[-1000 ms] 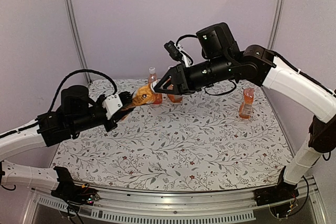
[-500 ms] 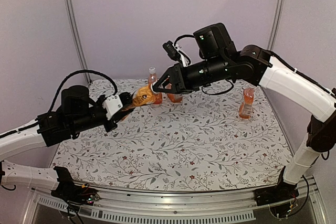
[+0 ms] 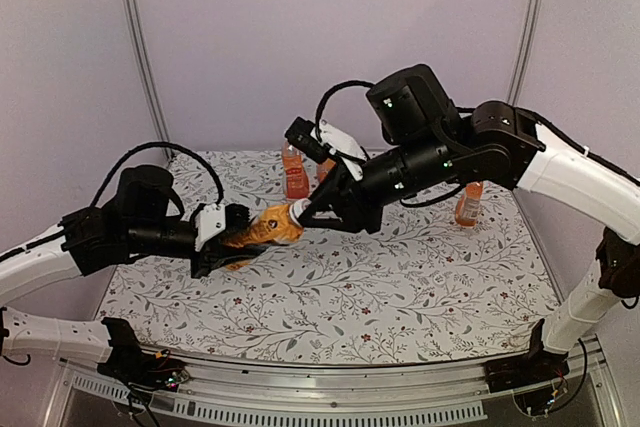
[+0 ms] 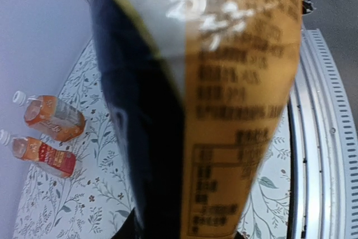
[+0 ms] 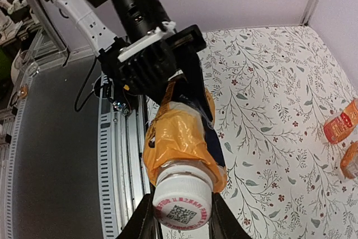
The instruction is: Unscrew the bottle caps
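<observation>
Aloft over the floral counter (image 3: 400, 287), toward 9 o'clock of its centre, an orange-labelled bottle (image 3: 262, 230) lies tilted between two robot arms. The left claw (image 3: 228, 244) is clamped on its base, while the right claw (image 5: 183, 214) pinches its white cap (image 5: 183, 197) from both sides. A second bottle (image 3: 296, 175) stands at 12 o'clock and a third bottle (image 3: 469, 202) at 2 o'clock.

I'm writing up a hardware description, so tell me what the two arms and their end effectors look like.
Both arms have glossy white link shells, seen on the left arm and right arm, joined by bulky black cylindrical joints. A loose black cable loops over each. A white camera housing sits behind the left end effector; the right end effector has slim black fingers.
</observation>
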`<state>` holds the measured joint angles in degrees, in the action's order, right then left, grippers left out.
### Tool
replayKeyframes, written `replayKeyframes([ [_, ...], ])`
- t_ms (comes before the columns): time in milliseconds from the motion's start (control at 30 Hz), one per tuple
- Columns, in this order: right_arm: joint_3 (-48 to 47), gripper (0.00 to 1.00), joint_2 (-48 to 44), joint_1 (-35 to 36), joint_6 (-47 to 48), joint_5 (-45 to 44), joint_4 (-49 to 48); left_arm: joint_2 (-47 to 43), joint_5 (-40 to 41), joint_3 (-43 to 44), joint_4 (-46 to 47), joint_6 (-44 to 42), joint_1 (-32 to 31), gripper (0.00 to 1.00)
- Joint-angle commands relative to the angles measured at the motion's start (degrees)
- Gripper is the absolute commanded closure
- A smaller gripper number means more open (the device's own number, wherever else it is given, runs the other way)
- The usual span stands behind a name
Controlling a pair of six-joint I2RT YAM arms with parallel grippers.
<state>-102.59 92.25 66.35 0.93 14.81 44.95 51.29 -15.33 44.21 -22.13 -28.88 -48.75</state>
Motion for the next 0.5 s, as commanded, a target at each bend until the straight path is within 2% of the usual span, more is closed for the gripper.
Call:
replayKeyframes([
  [0,5.0,1.00,-5.7,5.7,29.5,-7.0,5.5,-0.4,-17.2,1.8,-11.3,-1.2,-0.4,0.82],
  [200,7.0,1.00,-10.0,7.4,40.1,-11.2,8.1,-0.5,-17.1,1.4,-16.2,-7.0,-0.4,0.82],
  [467,8.6,1.00,-11.4,8.5,49.4,-13.5,8.7,-0.7,-17.1,1.1,-17.0,-8.0,-0.4,0.82],
])
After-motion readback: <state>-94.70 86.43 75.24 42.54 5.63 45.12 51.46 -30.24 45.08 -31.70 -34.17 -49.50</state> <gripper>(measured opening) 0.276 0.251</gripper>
